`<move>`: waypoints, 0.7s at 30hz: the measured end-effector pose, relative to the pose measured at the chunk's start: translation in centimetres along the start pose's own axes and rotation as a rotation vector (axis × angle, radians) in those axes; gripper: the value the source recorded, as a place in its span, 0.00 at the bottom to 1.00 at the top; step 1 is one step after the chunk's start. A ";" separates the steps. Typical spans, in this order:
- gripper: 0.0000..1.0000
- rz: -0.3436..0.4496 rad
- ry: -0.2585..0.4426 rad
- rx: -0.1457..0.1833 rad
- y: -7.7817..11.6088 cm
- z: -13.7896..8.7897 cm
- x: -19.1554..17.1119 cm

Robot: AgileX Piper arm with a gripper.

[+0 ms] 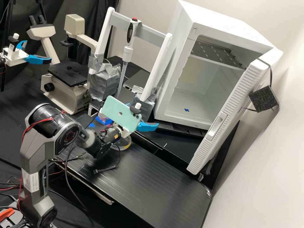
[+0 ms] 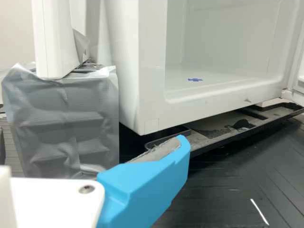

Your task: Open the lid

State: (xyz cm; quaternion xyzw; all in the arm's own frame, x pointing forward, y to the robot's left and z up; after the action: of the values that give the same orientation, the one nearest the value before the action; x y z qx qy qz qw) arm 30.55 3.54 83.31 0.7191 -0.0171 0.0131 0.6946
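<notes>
In the high view the gripper (image 1: 148, 126) is held above the bench, in front of the white cabinet's lower left corner. Its blue fingers stand apart, one partly behind the mint-green phone on the wrist. A clear round dish (image 1: 126, 144) with a yellow mark lies on the bench beneath the wrist, partly covered by the arm; whether its lid is on I cannot tell. Another clear, reddish-edged dish (image 1: 104, 120) is beside blue tape, half hidden by the arm. In the wrist view one blue finger of the gripper (image 2: 145, 185) has nothing against its pad.
The open white cabinet (image 1: 177, 104) stands behind, its ribbed door (image 1: 226, 110) swung out to the right. A taped stand (image 1: 106, 82) holds a pipette (image 1: 127, 52). A microscope (image 1: 68, 88) is at the left. Loose cables (image 1: 118, 161) hang below the wrist.
</notes>
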 end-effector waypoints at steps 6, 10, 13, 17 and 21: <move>1.00 0.000 0.000 0.000 0.0 0.0 0.0; 1.00 0.001 0.002 -0.007 0.2 0.4 -0.7; 1.00 0.001 0.013 -0.002 0.7 1.1 -2.7; 1.00 0.053 0.057 0.019 1.9 1.5 -5.6; 1.00 0.098 0.115 0.025 2.6 1.8 -9.3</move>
State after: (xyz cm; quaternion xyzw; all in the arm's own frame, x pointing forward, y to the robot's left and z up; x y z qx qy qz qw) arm 21.13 1.70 85.45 0.7241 -0.0123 0.0886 0.6839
